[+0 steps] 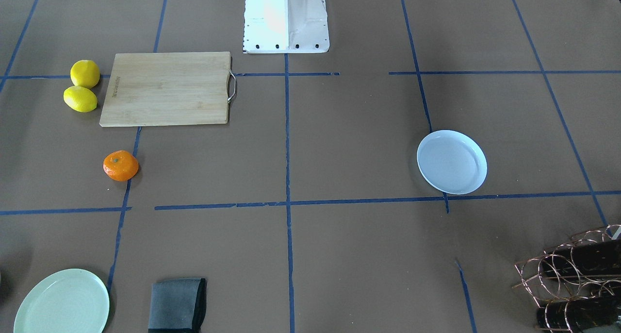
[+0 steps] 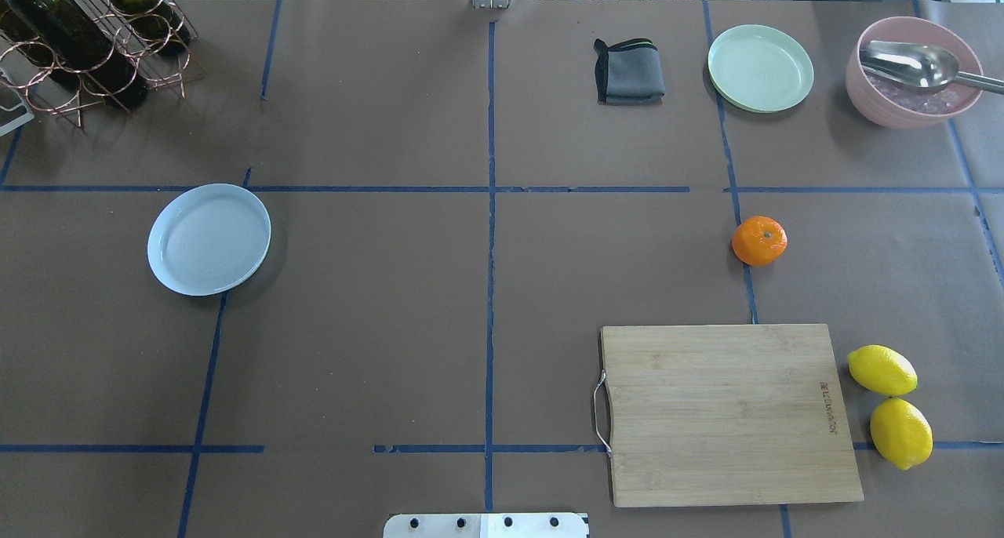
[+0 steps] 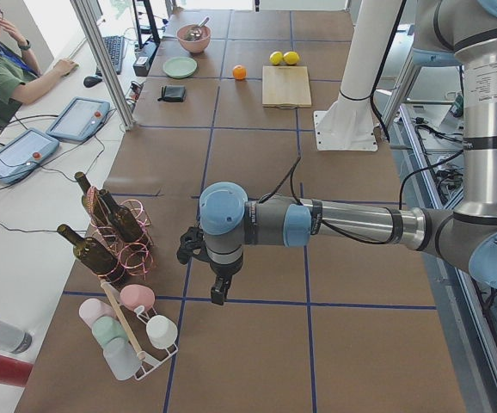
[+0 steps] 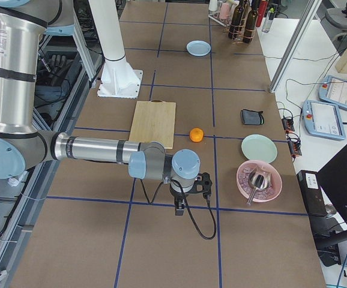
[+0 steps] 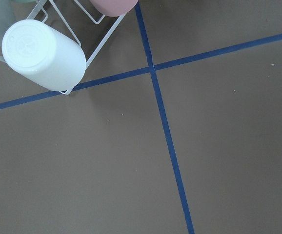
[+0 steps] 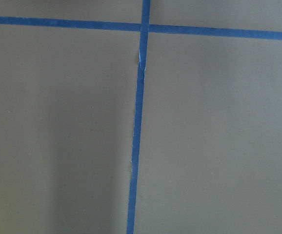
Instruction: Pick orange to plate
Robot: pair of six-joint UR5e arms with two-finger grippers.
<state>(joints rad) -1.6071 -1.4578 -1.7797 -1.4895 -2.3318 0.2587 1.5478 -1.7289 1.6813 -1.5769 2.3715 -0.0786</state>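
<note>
Orange (image 2: 759, 241) lies right of centre in the overhead view, just above the cutting board (image 2: 729, 412), well apart from the pale blue plate (image 2: 209, 238) at mid-left; the right gripper (image 4: 178, 211), open or closed I cannot tell, should straddle its widest girth and squeeze gently.

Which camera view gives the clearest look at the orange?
The exterior front-facing view: the orange is large, unobstructed, and its dark stem dimple shows. The overhead exterior view shows it nearly as well. Both side views show it small. The wrist views miss it.
</note>
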